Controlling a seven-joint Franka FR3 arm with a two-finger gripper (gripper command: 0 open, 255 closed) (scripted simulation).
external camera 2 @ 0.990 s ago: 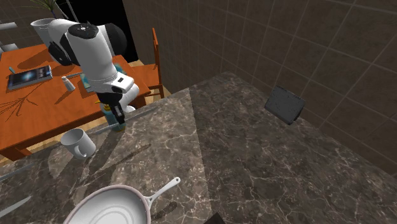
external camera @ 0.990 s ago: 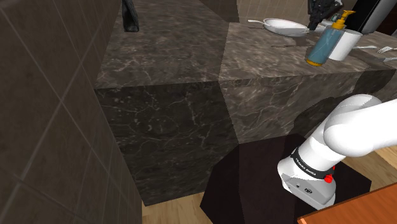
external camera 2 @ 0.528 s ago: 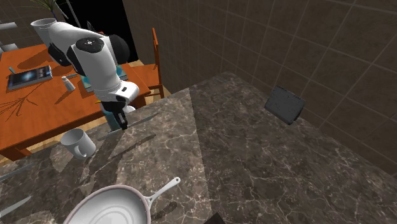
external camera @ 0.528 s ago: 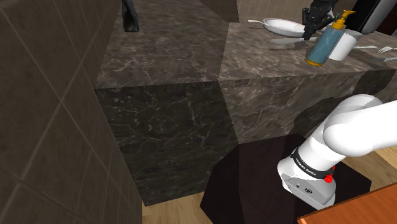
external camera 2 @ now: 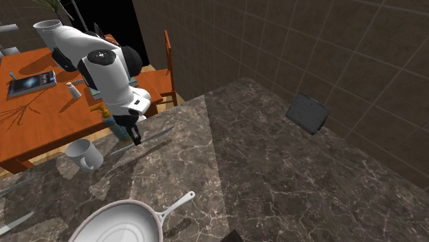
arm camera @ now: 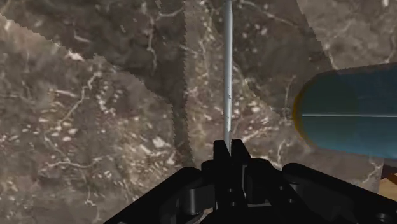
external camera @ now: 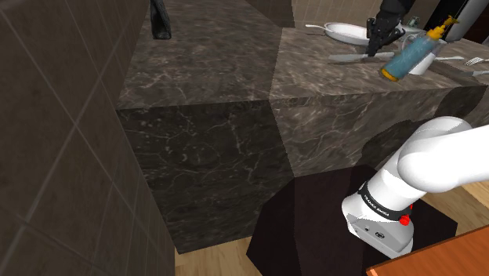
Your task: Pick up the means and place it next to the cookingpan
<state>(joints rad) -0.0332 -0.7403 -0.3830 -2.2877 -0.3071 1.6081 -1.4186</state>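
Dim, flat rendered light; a hard-edged shadow band splits the marbled surface, its border jagged in the wrist view.

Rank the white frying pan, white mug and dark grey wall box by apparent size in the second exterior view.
Largest: white round frying pan, though nearest the camera and cut off by the edge.
Then: white mug and dark grey flat box on the wall look alike, so unranked.

The white arm is arching over with its elbow raised and bending down at the wrist, pointing the black tool steeply downward. Its two fingers are pressing together on a thin knife, clasping it near its middle.
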